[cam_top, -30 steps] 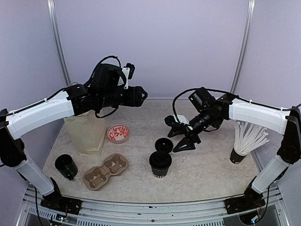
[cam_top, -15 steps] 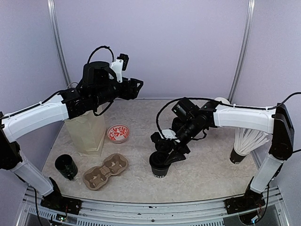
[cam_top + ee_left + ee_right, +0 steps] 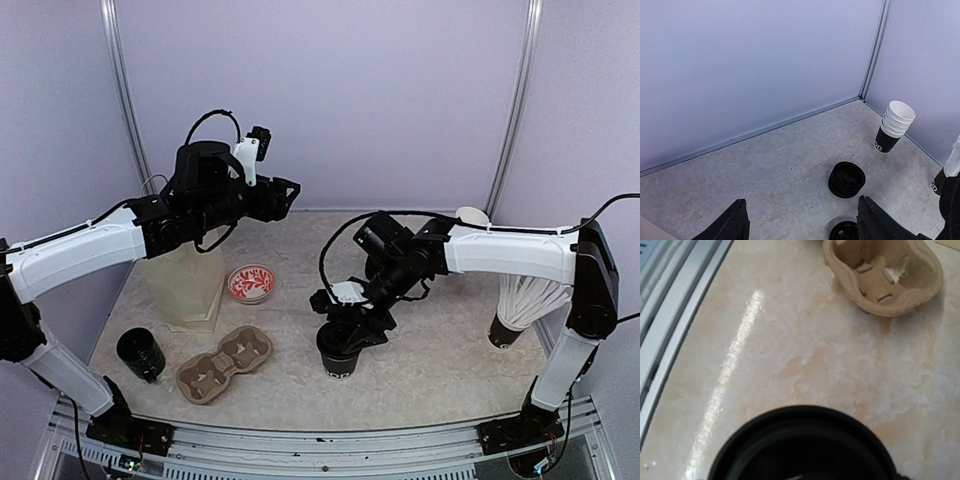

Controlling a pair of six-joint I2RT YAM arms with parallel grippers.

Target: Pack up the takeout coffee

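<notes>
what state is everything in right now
takeout coffee: upright, black lid on
right fingers: open, down at its lid, touching or not unclear
left fingers: open, empty, raised
cup carrier: both wells empty
paper bag: standing upright
lid stack: stacked on the table
nested cups: upright, stacked
cup of white sticks: upright, full

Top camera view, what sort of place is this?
Probably a robot test booth staged as a takeout coffee counter: plain panel walls, a pulp cup carrier, and a stack of paper cups.
</notes>
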